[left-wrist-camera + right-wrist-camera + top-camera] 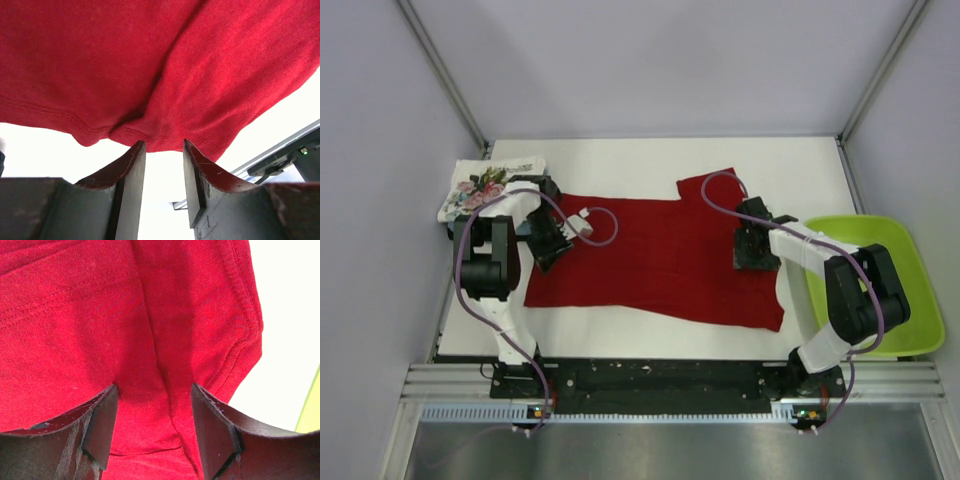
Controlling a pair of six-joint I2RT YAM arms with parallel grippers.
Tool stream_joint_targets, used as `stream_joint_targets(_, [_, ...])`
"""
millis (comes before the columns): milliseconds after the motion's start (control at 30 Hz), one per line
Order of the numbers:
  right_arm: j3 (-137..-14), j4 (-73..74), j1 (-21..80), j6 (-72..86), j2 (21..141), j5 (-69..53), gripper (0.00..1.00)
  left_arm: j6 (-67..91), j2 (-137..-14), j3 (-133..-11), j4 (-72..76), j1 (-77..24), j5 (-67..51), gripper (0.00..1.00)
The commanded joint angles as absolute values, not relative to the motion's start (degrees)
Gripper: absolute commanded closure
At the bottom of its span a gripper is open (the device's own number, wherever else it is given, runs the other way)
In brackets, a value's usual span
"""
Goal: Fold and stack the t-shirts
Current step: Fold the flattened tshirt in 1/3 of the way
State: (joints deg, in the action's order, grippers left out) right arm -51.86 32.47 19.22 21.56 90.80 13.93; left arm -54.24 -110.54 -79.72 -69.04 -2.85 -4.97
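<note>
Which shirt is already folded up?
The white shirt with pink flowers. It is a small folded bundle at the far left corner of the table. The red shirt is not folded: it lies spread open across the middle.

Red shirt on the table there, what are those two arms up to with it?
Two arms are working on a red t-shirt spread across the table. The left hand is at the shirt's left edge, open, with a bunched bit of hem at its fingertips. The right hand is open over the cloth near a sleeve, a crease running between its fingers. Neither seems to grip it yet. A folded floral t-shirt lies at the far left corner; a lime-green tray sits on the right.
</note>
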Motion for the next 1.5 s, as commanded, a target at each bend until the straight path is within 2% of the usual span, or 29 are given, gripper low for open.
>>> stream_joint_targets(0, [-52.3,33.7,18.5,20.6,91.2,16.2,0.40,-55.3,-108.7,-79.9,-72.1,-3.0,-5.2,0.60])
stream_joint_targets(233, [-52.2,33.4,18.5,20.3,90.9,16.1,0.40,-52.1,-109.3,-80.2,-65.0,-3.1,-1.6,0.55])
stream_joint_targets(333, [-52.2,33.3,18.6,20.3,91.1,16.1,0.40,-51.8,-109.6,-82.3,-64.8,-3.2,-4.6,0.50])
stream_joint_targets(533, [-52.2,33.3,18.5,20.1,91.0,16.5,0.40,-51.9,-110.7,-81.5,-67.0,-6.1,-12.3,0.49])
stream_joint_targets(700, [-52.2,33.3,18.6,20.0,91.1,16.3,0.40,-51.8,-112.3,-81.6,-65.8,-7.6,-13.5,0.48])
stream_joint_targets(867, [-52.1,33.3,18.5,20.0,90.9,16.5,0.40,-50.9,-114.8,-83.8,-66.6,-7.5,-13.6,0.42])
stream_joint_targets(1200, [-51.9,33.3,18.5,20.0,90.7,16.8,0.40,-51.9,-114.6,-81.7,-67.4,-4.9,-11.9,0.42])
stream_joint_targets(1467, [-52.1,33.2,18.6,20.0,90.9,16.7,0.40,-54.7,-111.6,-78.7,-70.3,-4.0,-10.1,0.48])
